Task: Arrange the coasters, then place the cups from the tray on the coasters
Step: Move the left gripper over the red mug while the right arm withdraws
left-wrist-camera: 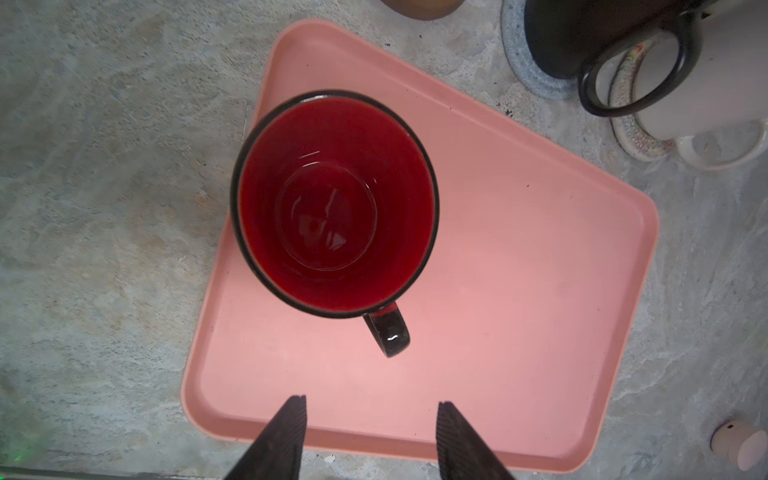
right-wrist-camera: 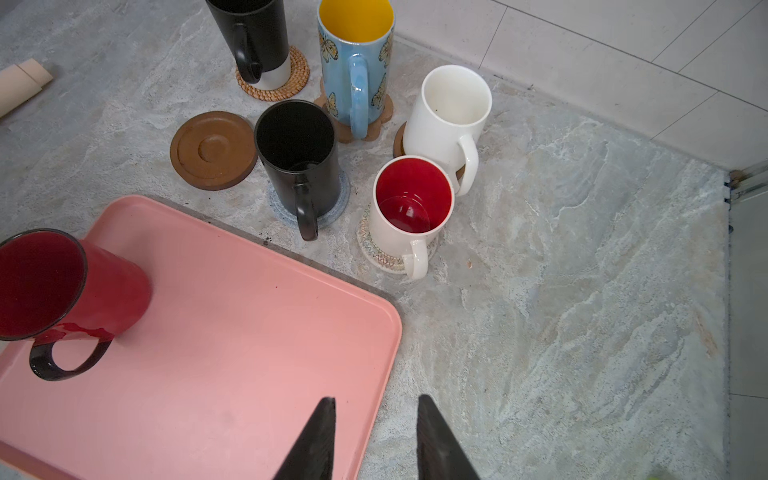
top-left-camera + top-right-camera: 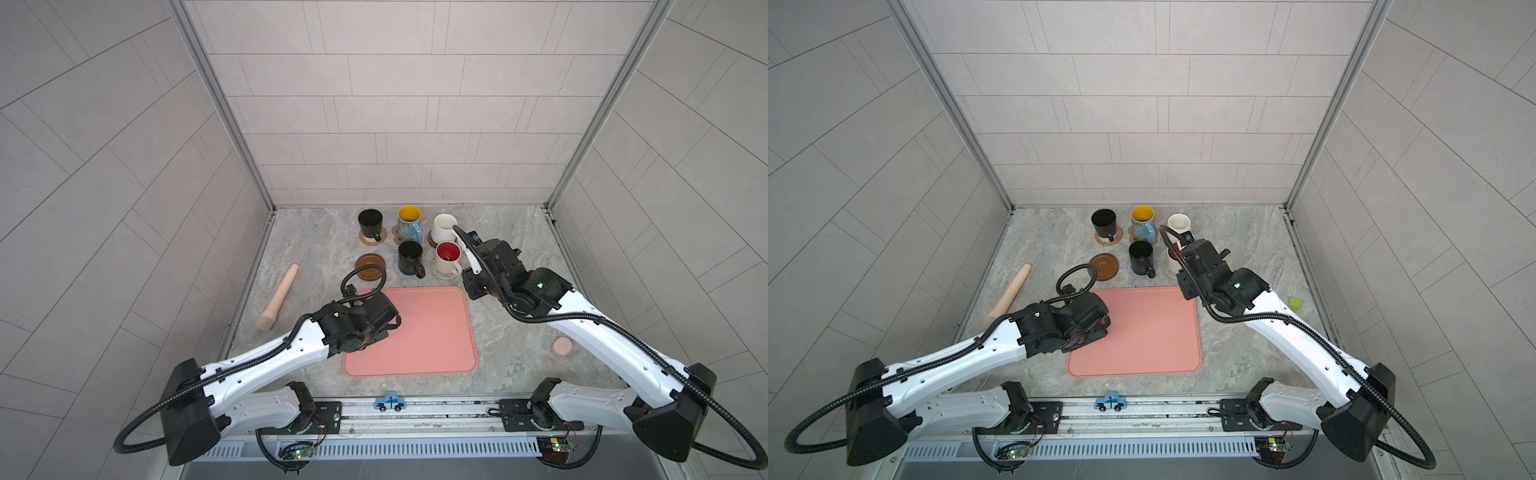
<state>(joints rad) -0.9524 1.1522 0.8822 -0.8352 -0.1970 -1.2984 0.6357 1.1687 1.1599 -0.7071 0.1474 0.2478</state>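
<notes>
The left claw [image 1: 372,402] is hovering over the tray [image 1: 540,291] with its fingers [image 1: 291,424] standing apart and nothing between them. Just ahead of them the red mug [image 1: 332,203] is standing upright on the tray, its dark handle pointing back toward the claw but not touching it. It is the only mug on the tray.

The right claw [image 2: 376,400] is hanging over the tray's corner, one finger above the pink surface and one above the stone table [image 2: 582,291] – its fingers are also parted and gripping nothing. Ahead of it five mugs are sitting on coasters:

- Nearest is the white mug with red inside [image 2: 409,208] on the cream crochet coaster [image 2: 374,253].
- Beside it is a black mug [image 2: 297,162] on the grey-blue crochet coaster [image 2: 340,203].
- Farther from the claw are the cream-white mug [image 2: 449,116] on a dark brown wooden coaster [image 2: 399,141], the blue mug [image 2: 353,62] on the paw-shaped coaster [image 2: 340,129], and the other black mug [image 2: 253,33] on the rattan coaster [image 2: 286,79].

The second dark brown wooden coaster [image 2: 214,149] is lying bare – just beyond the tray's edge, between the two black mugs and off toward the left claw's side.
</notes>
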